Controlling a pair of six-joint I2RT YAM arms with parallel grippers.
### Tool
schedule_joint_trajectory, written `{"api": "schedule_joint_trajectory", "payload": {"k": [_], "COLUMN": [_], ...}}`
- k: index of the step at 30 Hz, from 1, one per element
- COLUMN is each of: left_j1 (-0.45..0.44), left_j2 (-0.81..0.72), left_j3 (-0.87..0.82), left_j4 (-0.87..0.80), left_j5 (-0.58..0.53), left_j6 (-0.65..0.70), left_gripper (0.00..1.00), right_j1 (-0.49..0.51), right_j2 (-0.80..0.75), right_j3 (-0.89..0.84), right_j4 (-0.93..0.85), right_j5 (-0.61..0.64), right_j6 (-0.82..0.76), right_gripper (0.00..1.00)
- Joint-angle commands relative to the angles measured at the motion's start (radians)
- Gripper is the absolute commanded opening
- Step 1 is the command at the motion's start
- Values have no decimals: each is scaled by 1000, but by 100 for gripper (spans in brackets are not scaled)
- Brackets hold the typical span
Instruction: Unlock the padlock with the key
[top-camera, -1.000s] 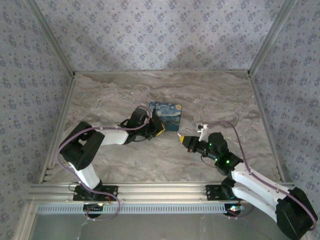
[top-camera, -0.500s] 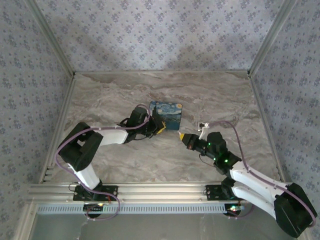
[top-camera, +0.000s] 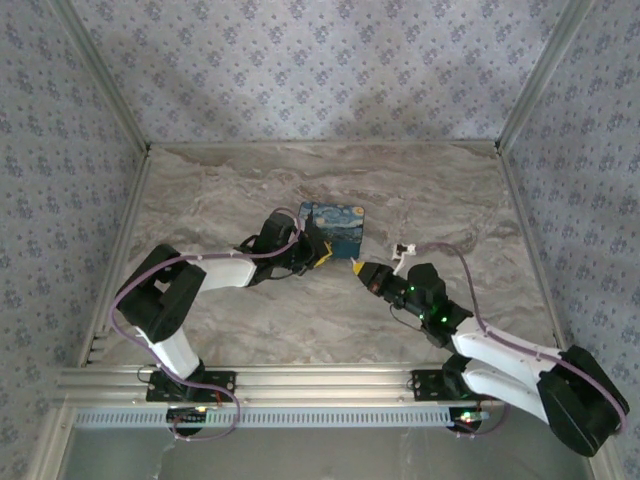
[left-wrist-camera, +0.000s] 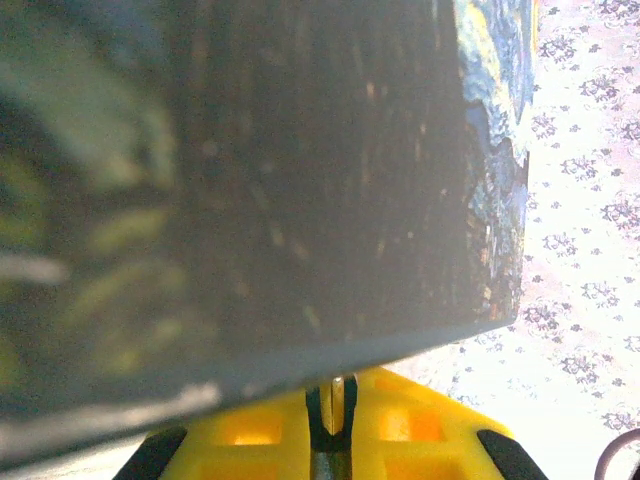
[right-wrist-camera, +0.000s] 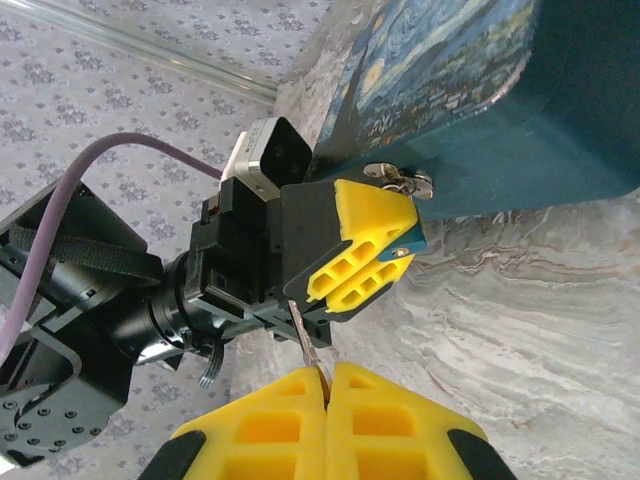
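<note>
My left gripper (top-camera: 319, 257) is at the near left corner of the blue painted tin (top-camera: 335, 228). In the right wrist view its yellow fingers (right-wrist-camera: 350, 250) are shut on a small teal piece with a rivet (right-wrist-camera: 413, 240). A silver loop (right-wrist-camera: 398, 180) joins that piece to the tin's corner, so I take it for the padlock; most of its body is hidden. A thin pale edge (left-wrist-camera: 341, 395) shows between the left gripper's (left-wrist-camera: 335, 400) yellow fingers. My right gripper (right-wrist-camera: 327, 375) is shut on the key (right-wrist-camera: 304, 335). The key's silver blade points at the underside of the left gripper, a short way from it.
The tin's dark side wall (left-wrist-camera: 250, 170) is right against the left wrist camera. Marble tabletop (top-camera: 420, 190) lies open behind and beside the tin. Patterned walls (top-camera: 320, 70) close in the back and both sides. A metal rail (top-camera: 300, 380) runs along the near edge.
My right gripper has moved slightly left with the key, closer to the left gripper and the tin. The left arm has hardly shifted.
</note>
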Motion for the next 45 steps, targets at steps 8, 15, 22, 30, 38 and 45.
{"api": "schedule_joint_trajectory", "payload": {"k": [8,15,22,30,38,45], "left_j1": [-11,-11,-11,-11,-11,-11], "left_j2": [-39,-39,-42,-48,-53,-55], "left_j3": [21,0,-9,-19,-35,-41], "left_j4": [51,114,133,154,185,192], "left_j5": [22,23,24,29,28,30], "left_j6": [-22,-40,-45,-54,-65,-66], "left_gripper": [8,8,8,8,8,8], "right_j1": [29,36,38,35,44,59], "right_j2": [191,287,357,393,564,634], "right_j3": [-6,-8,-21,-16,-11,3], "right_j4": [283,370,439,456,642,728], "right_j5": [25,8,-11,-40,-53,-35], "right_j6": [278,352,374,368,410,423], "right_gripper": [0,0,0,0,0,0]}}
